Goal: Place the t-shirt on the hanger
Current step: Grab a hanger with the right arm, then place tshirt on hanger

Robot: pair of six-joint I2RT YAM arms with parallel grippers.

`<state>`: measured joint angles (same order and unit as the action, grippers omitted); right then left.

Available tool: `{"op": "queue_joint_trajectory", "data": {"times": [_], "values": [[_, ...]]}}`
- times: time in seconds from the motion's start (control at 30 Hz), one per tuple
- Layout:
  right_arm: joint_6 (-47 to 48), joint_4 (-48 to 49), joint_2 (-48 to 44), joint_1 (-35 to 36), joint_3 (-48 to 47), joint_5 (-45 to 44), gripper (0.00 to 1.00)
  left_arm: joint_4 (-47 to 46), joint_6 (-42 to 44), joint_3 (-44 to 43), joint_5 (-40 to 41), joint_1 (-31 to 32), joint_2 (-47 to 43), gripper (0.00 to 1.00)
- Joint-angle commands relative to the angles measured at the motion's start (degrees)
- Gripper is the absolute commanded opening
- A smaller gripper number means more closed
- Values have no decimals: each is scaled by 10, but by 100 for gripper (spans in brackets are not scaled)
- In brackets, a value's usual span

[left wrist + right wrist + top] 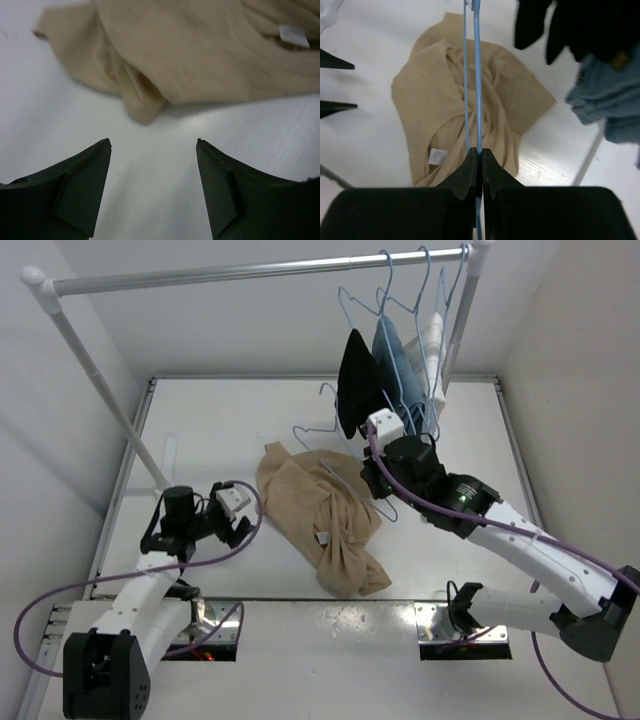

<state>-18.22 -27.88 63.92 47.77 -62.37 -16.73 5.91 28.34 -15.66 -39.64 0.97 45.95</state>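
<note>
The tan t-shirt lies crumpled on the white table, its white collar label facing up. My right gripper is shut on the thin light-blue wire of the hanger, which it holds well above the shirt. The hanger reaches away from the jaws over the cloth. In the top view the right gripper is at the shirt's right edge and the hanger sticks out past its far side. My left gripper is open over bare table, just short of the t-shirt. Nothing is between its fingers.
A clothes rail spans the back. A black garment, a blue one and a white one hang at its right end, close behind the right arm. The rail's slanted left post stands left of the shirt.
</note>
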Motion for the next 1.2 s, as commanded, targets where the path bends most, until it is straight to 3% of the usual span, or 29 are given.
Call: {"op": "queue_joint_trajectory", "data": {"times": [0.0, 0.07, 0.1, 0.2, 0.37, 0.47, 0.6, 0.73, 0.93, 1.17], "values": [[-45, 1, -52, -3, 9, -83, 0, 8, 26, -143, 51, 35, 58, 73], [-60, -11, -60, -3, 9, -122, 0, 63, 26, -217, 163, 89, 140, 72], [-66, -17, -66, -3, 9, -135, 0, 93, 42, -287, 178, 103, 166, 72], [-83, -30, -71, -3, 20, -171, 0, 181, 80, -366, 204, 165, 223, 72], [-83, -24, -83, -3, 25, -171, 0, 191, 56, -464, 254, 298, 321, 83], [-83, -24, -88, -3, 25, -176, 0, 176, 14, -498, 283, 334, 373, 82], [-89, -18, -100, -3, 37, -187, 0, 103, -73, -489, 354, 374, 425, 77], [-94, -13, -105, -3, 42, -187, 0, 13, -73, -448, 439, 405, 439, 71], [-94, -24, -117, -3, 48, -203, 0, 8, -104, -428, 388, 426, 459, 71], [-94, -30, -117, -3, 53, -203, 0, 1, -125, -416, 402, 432, 498, 70]]}}
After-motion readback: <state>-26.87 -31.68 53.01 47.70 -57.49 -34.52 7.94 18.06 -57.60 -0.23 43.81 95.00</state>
